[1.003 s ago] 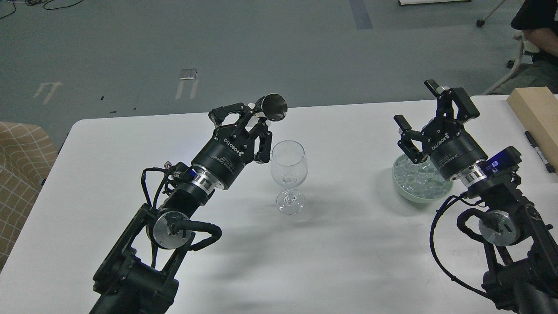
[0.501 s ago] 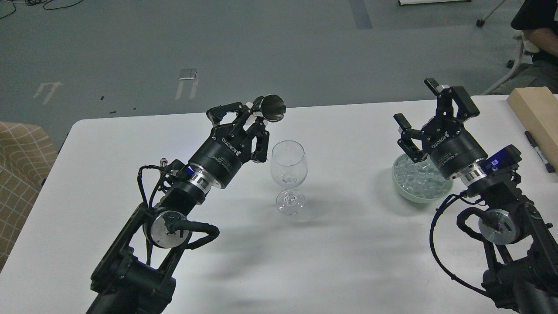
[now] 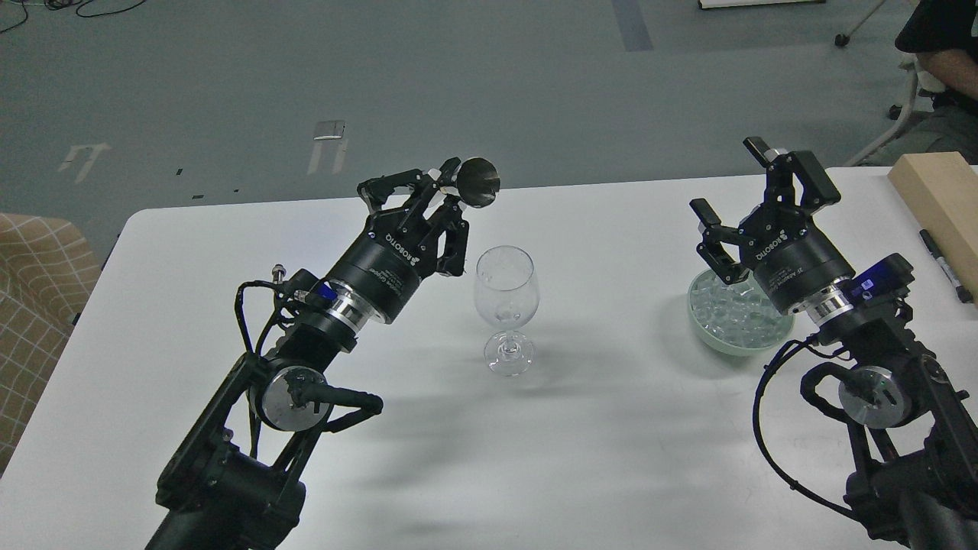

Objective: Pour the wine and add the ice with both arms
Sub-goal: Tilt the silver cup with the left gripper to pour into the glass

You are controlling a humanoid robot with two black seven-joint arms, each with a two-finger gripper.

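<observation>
The left end effector (image 3: 428,202) is clamped on a small dark scoop (image 3: 477,182) just left of and beyond the wine glass (image 3: 504,309); a careless swing could topple it. The right end effector (image 3: 752,198), fingers spread and holding nothing, hovers over the ice (image 3: 733,313) in its green bowl (image 3: 722,344) at the worktop's (image 3: 611,428) right.

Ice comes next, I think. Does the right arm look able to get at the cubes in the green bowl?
Probably yes. The right gripper hangs open well above the bowl, and nothing covers the ice.
</observation>
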